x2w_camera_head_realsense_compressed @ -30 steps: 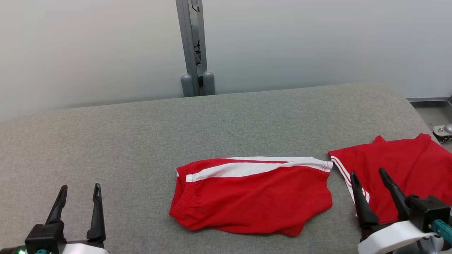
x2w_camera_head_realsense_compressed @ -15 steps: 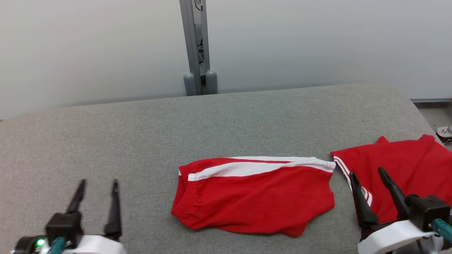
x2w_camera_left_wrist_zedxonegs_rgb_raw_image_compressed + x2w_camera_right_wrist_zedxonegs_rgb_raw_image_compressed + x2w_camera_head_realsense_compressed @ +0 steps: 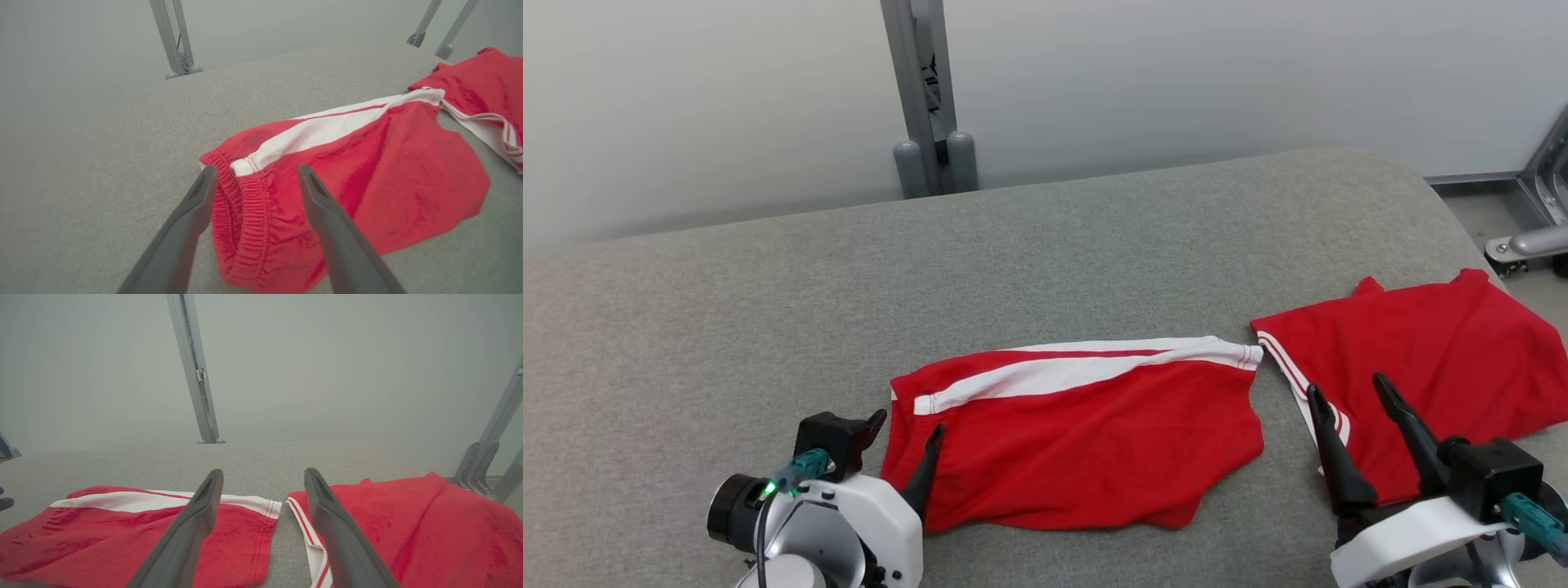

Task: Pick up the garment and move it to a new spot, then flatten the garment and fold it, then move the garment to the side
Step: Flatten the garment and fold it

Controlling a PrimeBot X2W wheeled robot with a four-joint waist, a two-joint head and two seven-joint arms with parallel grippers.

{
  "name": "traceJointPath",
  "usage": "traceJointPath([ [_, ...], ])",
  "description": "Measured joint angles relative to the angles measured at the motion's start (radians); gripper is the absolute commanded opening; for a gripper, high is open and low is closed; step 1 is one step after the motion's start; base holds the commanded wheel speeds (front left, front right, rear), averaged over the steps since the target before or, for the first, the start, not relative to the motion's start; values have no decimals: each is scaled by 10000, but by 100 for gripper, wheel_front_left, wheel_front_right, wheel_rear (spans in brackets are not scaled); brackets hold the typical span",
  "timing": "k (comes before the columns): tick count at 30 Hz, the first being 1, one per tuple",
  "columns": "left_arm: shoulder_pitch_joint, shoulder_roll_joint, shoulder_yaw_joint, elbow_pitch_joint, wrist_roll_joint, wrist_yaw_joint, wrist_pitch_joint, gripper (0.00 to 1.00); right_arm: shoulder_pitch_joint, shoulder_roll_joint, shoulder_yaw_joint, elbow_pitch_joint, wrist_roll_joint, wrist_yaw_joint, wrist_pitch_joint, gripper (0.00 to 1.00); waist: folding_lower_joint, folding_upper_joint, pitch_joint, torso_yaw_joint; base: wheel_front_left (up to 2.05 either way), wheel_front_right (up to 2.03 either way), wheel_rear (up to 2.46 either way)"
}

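1. Shorts (image 3: 1078, 441), red with a white side stripe, lie flat near the middle of the grey table (image 3: 1013, 261). The waistband is at their 9 o'clock end and the leg hems at 3 o'clock.
2. We note the left gripper (image 3: 907, 425) at the shorts' 9 o'clock edge, jaws wide. In its wrist view the two fingers straddle the gathered waistband, one over bare table and the other over red cloth. We cannot tell whether the tips touch the fabric.
3. We see the right gripper (image 3: 1347, 386) at 3 o'clock of the shorts, jaws wide, its fingers over the striped edge of the other garment (image 3: 1429, 367).
4. That other garment, red with white-and-red trim, lies just beside the leg hems. At the far corner we cannot tell whether the two touch.
5. A grey post (image 3: 923, 98) stands beyond the table at 12 o'clock, against a pale wall (image 3: 1258, 73).
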Motion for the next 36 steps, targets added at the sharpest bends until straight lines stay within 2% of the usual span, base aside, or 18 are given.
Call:
traceJointPath([
  [6, -783, -213, -33, 1496, -385, -662, 104, 100, -178, 0, 25, 153, 88, 0, -180, 100, 0, 0, 418, -356, 0, 0, 0],
  [7, -890, -222, -65, 1701, -399, -767, 171, 98, -201, -2, 10, 184, 90, 0, -198, 100, 0, 0, 484, -396, 0, 0, 0],
  [8, -973, -253, -54, 1875, -474, -846, 136, 78, -246, -2, -2, 211, 92, 0, -213, 100, 0, 0, 546, -432, 0, 0, 0],
  [10, -1075, -286, -38, 2073, -504, -861, 94, 7, -309, 4, -8, 222, 94, 0, -265, 100, 0, 0, 603, -460, 0, 0, 0],
  [11, -1162, -301, -31, 2243, -504, -865, 27, 0, -344, 2, -36, 238, 98, 0, -278, 100, 0, 0, 652, -478, 0, 0, 0],
  [15, -1319, -391, -31, 2648, -533, -1032, -240, 0, -387, 4, -75, 316, 105, 0, -341, 100, 1, 0, 771, -511, 0, 0, 0],
  [20, -1252, -399, 12, 2504, -577, -991, -660, 0, -437, 4, -188, 353, 159, 0, -405, 100, 1, -1, 808, -399, 0, 0, 0],
  [26, -150, 188, 173, 1124, -520, -633, -1005, 0, -447, 6, -357, 339, 167, 0, -458, 100, 0, 0, 788, -172, 0, 0, 0],
  [30, 884, 696, 318, 109, -637, -288, -734, 0, -425, 8, -453, 305, 151, 0, -449, 100, 0, 0, 785, 97, 0, 0, 0],
  [33, 1529, 798, 435, -336, -965, -171, -529, 0, -429, 6, -477, 288, 150, 0, -395, 100, 0, 0, 800, 321, 0, 0, 0],
  [36, 1960, 759, 466, -504, -1358, -242, -447, 0, -435, 8, -502, 272, 148, 0, -349, 100, 0, 0, 796, 599, 0, 0, 0],
])
